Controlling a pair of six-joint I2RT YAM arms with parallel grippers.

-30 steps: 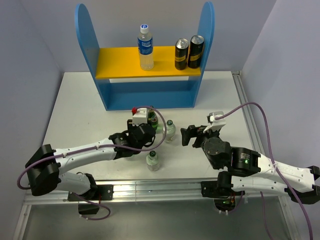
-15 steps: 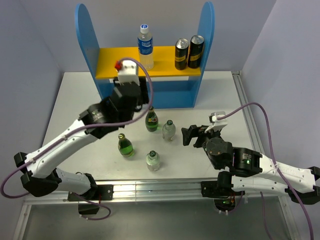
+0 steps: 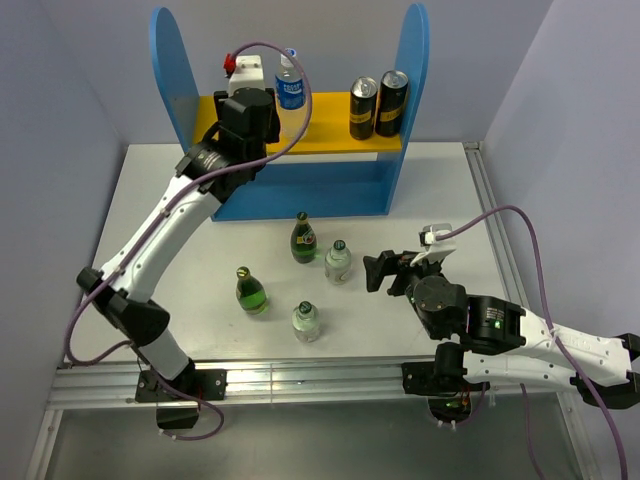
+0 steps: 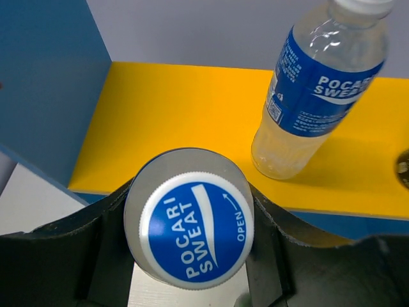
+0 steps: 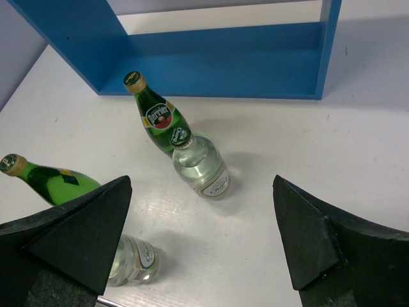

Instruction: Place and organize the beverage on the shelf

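The shelf carries on its yellow board one blue-label bottle near the middle, its lower part filled with pale cloudy liquid, and two black-and-gold cans toward the right end. The left gripper grips a second bottle over the board's front edge, near the left end. Only its blue-and-white cap shows; the body is hidden below. The right gripper gapes wide, holding nothing. On the table, between shelf and near edge, stand two green bottles and two short clear bottles of clear liquid. The green glass hides its contents.
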